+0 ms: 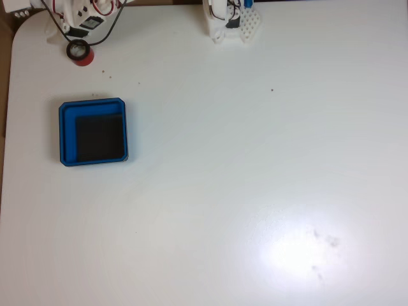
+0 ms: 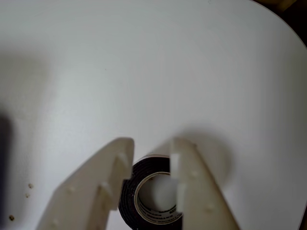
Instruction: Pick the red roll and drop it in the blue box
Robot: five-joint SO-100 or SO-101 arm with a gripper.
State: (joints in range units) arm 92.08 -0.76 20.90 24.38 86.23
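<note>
Gripper (image 2: 148,158) fingers overlap the red roll (image 2: 151,199) in the wrist view — they are above it, nearly shut and just starting to open, so it is not pinched. Going big to small: the white table (image 1: 255,191), then the blue box (image 1: 93,132), then the red roll (image 1: 80,53). In the fixed view the roll stands on end near the top left corner, and the box lies below it, a little to the right — that is the way the roll must go.

White table (image 1: 255,159) carries the blue box (image 1: 93,105) and red roll (image 1: 81,54)
</note>
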